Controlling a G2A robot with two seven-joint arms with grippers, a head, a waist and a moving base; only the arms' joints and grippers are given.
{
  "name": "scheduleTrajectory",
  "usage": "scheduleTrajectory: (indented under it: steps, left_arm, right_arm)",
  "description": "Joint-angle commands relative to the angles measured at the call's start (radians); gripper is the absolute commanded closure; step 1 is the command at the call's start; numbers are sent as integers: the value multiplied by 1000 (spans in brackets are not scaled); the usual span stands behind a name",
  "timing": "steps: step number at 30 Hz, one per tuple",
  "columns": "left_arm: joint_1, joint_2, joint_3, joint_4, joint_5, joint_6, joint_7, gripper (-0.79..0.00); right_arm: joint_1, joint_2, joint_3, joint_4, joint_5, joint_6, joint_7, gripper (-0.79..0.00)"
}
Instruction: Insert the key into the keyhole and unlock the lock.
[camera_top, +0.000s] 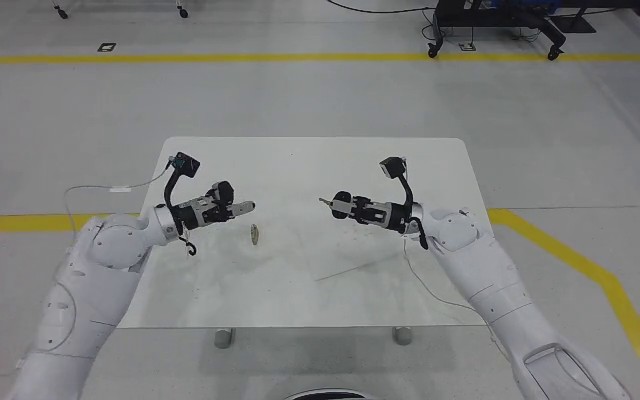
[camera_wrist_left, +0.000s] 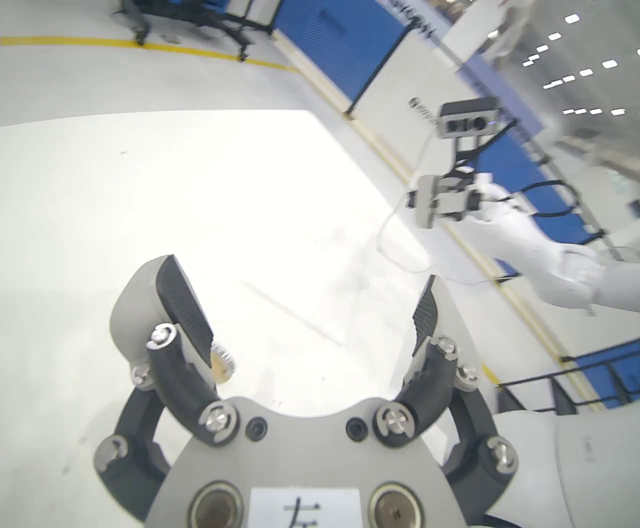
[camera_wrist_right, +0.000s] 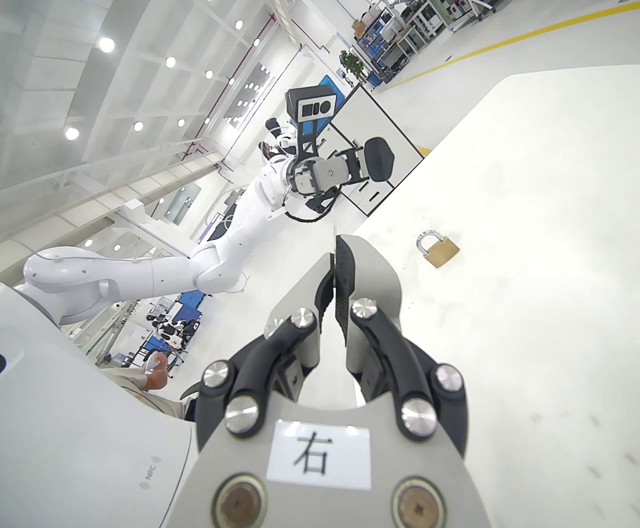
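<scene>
A small brass padlock (camera_top: 256, 235) with a silver shackle stands upright on the white table (camera_top: 350, 160), left of centre; it also shows in the right wrist view (camera_wrist_right: 439, 248). My left gripper (camera_top: 247, 208) hovers just beyond it, open and holding nothing (camera_wrist_left: 300, 280). A bit of the brass padlock (camera_wrist_left: 223, 364) peeks out from behind one finger. My right gripper (camera_top: 333, 204) hangs above the table's middle, pointing toward the left one. It is shut (camera_wrist_right: 337, 250) on a thin metal key (camera_wrist_right: 333, 234), whose blade sticks out past the fingertips.
The right arm's gripper (camera_wrist_left: 425, 205) faces the left one across a gap of bare table. A thin cable (camera_top: 425, 285) trails from the right arm over the near right part of the table. Carts stand far off on the floor (camera_top: 500, 20).
</scene>
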Motion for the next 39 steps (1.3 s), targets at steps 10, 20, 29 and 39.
scheduleTrajectory:
  steps: [10, 20, 29, 39]
  left_arm:
    - [117, 10, 51, -276, 429, 326, -105, -690]
    - [3, -34, 239, -182, 550, 475, -147, -332]
    - [-51, -58, 309, -135, 619, 544, -182, -65]
    - [-35, -72, 318, -140, 695, 633, -81, 0]
  right_arm:
    - [0, 0, 0, 0, 0, 0, 0, 0]
    - [0, 0, 0, 0, 0, 0, 0, 0]
    - [0, 0, 0, 0, 0, 0, 0, 0]
    - [0, 0, 0, 0, 0, 0, 0, 0]
